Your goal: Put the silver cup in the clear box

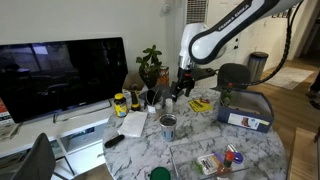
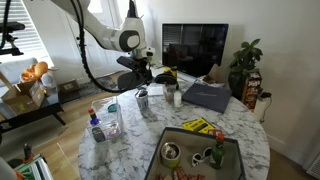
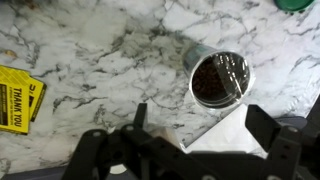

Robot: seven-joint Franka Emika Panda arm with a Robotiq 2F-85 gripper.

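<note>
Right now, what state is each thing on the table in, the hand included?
silver cup: upright on the marble table, mouth open, not gripped.
clear box: on the table, small items inside, no cup in it.
hand: open, empty, beside the cup.
yellow-lidded jar: lid on.
screen: dark.

White marble table point(image 1: 200, 125), grey-veined, bearing: a grey-blue tray point(image 1: 245, 108) with a white label on its side; a yellow card point(image 3: 15, 100) printed "THANK YOU", lying flat; a dark jar point(image 1: 120, 103) with a yellow lid, upright near the table's edge; white paper point(image 1: 133, 124) just beside the jar. Behind the table: a black television point(image 1: 60, 75), screen dark, and a leafy potted plant point(image 1: 150, 62). In an exterior view, a dark tray point(image 2: 192, 140) holds a can and a green bottle.
</note>
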